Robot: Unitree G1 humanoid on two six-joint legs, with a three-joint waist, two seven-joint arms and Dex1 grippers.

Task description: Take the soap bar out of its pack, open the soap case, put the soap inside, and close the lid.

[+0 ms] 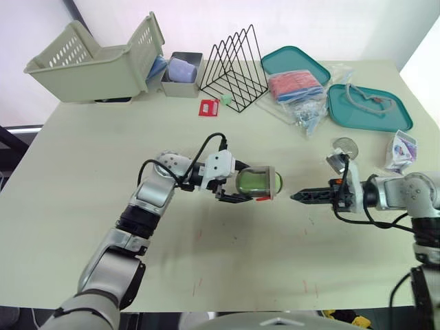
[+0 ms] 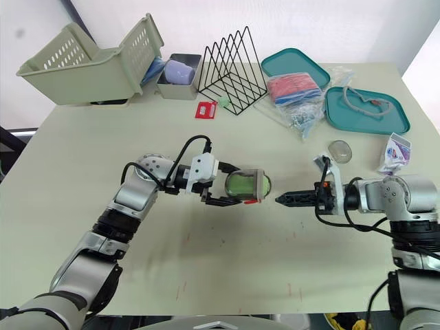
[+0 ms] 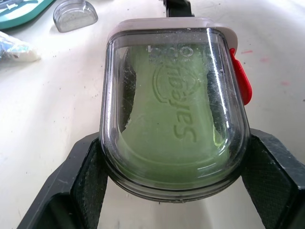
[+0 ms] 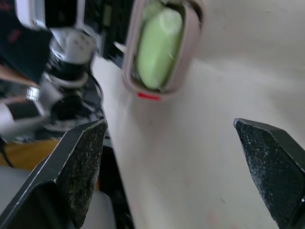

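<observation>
Soap (image 3: pixel 167 124) sits inside the soap case (image 1: pixel 258 182), green behind a clear wall with scratches. The letters pressed into the bar read "Safeguard" through the wall. The left claw (image 1: pixel 246 192) pinches the case from both sides and holds it on its side, near the middle of the worktop (image 1: pixel 103 158). One black finger (image 3: pixel 78 188) covers part of the case wall, and the far end of the case is in view. A small red tab (image 3: pixel 239 81) sticks out on one side. The lid is not on the case.

The right claw (image 1: pixel 301 196) points at the open end of the case and is just apart from it. Its two fingers are spread wide with nothing between them. From that wrist the case looks blurry.

A torn soap pack (image 1: pixel 401 151) lies beside the right arm. A little clear dome (image 2: pixel 339 151) lies near it, and I cannot tell what it is. Farther back are two teal trays (image 1: pixel 371 110), a bag with something red (image 1: pixel 295 86), a black wire rack (image 1: pixel 237 69), a small grey bin (image 1: pixel 182 75) and a tipped basket (image 1: pixel 96 58). None of them stand between the claws.
</observation>
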